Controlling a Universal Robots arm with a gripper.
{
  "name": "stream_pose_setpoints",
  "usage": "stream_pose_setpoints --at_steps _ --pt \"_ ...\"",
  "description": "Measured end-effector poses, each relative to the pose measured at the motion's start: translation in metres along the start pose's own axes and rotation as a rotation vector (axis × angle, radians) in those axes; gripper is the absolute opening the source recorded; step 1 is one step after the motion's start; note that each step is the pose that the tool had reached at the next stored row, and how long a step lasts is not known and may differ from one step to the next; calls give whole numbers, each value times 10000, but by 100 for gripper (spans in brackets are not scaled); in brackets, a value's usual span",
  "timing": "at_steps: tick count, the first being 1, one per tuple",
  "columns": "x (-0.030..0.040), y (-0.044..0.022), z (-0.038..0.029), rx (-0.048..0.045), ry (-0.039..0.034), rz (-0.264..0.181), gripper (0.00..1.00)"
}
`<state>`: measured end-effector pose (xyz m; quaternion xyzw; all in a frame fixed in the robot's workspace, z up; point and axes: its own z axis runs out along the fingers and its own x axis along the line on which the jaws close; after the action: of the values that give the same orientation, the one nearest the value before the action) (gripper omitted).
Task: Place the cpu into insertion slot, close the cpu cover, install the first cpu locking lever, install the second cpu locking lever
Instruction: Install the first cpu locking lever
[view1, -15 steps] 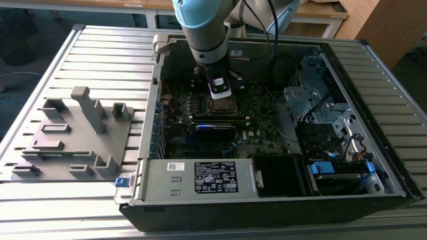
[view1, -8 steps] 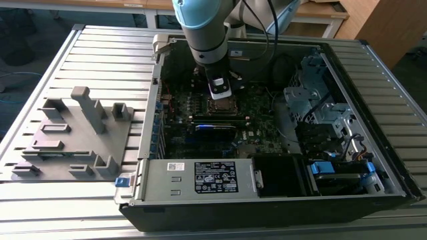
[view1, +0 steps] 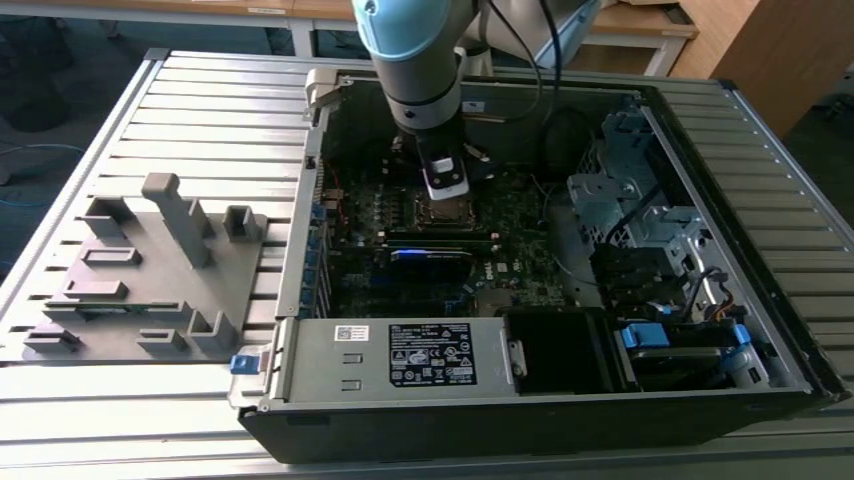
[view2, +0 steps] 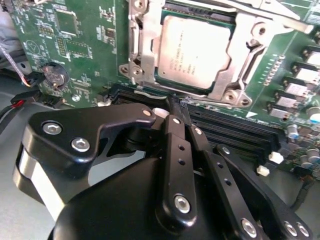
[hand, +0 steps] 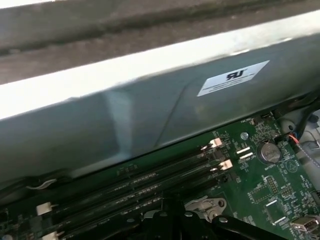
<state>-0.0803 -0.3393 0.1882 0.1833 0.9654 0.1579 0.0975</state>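
Observation:
The cpu (view2: 192, 55) lies flat in the insertion slot (view2: 134, 67) on the green board, its silvery top facing up. The cpu cover (view2: 247, 50) appears to lie down around it as a silvery frame. A silvery bar (view2: 272, 16) crosses the socket's far edge. My gripper (view2: 175, 107) is shut, black fingers (view2: 172, 135) pressed together, with nothing visible between them. Its tip hovers just off the socket's edge, over the black memory slots (view2: 225, 127). In the exterior view the gripper (view1: 451, 190) hangs inside the open computer case, right above the socket (view1: 447, 212).
The case walls (view1: 747, 200) and the drive cage (view1: 627, 200) hem the arm in. A power supply box (view1: 400, 355) fills the case's near side. A coin battery (view2: 54, 75) and cables sit beside the socket. A grey fixture (view1: 147, 270) stands on the table at the exterior view's left.

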Motion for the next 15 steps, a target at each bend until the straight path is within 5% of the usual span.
stream_pose_setpoints --at_steps 15 --pt "-105 34 38 2 0 2 10"
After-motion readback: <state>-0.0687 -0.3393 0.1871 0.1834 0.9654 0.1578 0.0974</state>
